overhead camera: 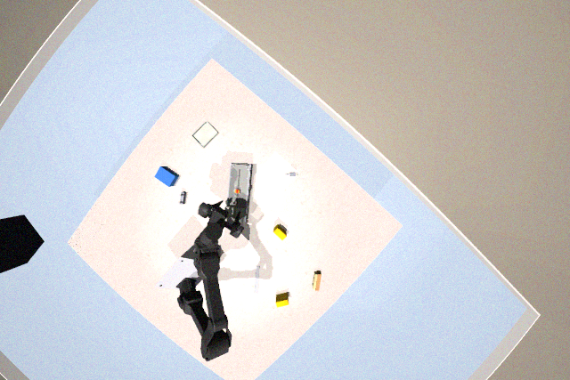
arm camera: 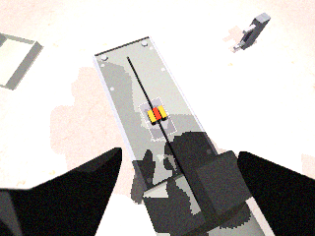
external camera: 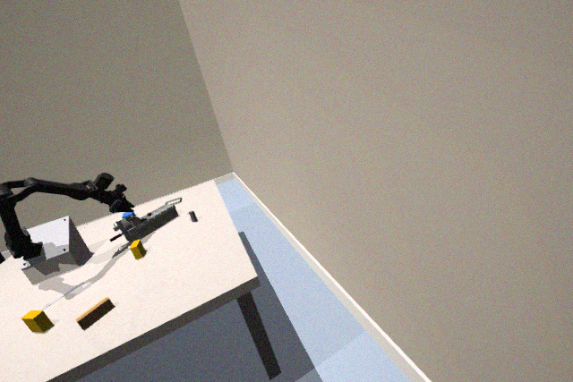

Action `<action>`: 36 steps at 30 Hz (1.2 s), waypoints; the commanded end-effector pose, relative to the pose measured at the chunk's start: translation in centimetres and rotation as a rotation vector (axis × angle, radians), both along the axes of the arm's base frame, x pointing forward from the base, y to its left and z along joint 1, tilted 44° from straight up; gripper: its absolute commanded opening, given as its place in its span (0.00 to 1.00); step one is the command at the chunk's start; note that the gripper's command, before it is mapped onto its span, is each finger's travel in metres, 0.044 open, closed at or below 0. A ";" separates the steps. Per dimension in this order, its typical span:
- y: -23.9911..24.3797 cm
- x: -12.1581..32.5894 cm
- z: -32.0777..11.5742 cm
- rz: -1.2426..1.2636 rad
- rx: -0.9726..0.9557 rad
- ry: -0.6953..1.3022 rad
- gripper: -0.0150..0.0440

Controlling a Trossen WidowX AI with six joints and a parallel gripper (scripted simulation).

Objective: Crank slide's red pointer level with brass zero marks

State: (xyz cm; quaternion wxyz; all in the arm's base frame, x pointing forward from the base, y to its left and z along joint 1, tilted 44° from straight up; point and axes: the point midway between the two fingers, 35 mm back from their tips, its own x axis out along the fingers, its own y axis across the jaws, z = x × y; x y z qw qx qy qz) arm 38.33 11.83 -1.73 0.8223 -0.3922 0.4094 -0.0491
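Machine: It sits on the bench (overhead camera: 321, 210) (external camera: 184, 267) (arm camera: 39, 162), in from the edges. In the top view, its far end points towards the top corner. The grey machine (overhead camera: 233, 178) (external camera: 155, 223) (arm camera: 123, 74) looks hard and heavy, but you can't tell if it is fixed down.
Red pointer: The red pointer (overhead camera: 237, 190) (external camera: 149, 214) (arm camera: 157, 114) is on the slot, between two yellow bits, which look like the zero marks (arm camera: 152, 116). It looks close to level, but it is too small to be sure.
Gripper: Your gripper (overhead camera: 237, 203) (external camera: 132, 211) (arm camera: 179, 154) has its fingers spread wide, with nothing pinched. It is over the end of the machine nearer the arm.
Handle: You can't see it clearly. The dark rod (external camera: 115, 238) at the near end might be part of the crank.
Where to hold: Take the handle's grip, not the slide or the thin pointer.
Feel: The crank may be a bit stiff, and a smooth grip could slip. Turn it slowly, as a little turn might move the slide too far.
Letting go: If the pointer is level, keep your fingers wide and lift straight off. A bump could spoil it.
Yellow block: The yellow block (overhead camera: 280, 232) (external camera: 137, 250) stands near the machine, towards the right corner in the top view. Don't knock it.
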 end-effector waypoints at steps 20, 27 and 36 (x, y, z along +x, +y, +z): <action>0.0 0.0 0.0 0.000 -0.001 0.000 0.25; 0.0 0.0 0.0 0.000 0.000 0.000 0.25; 0.0 0.0 0.0 0.000 0.000 0.000 0.30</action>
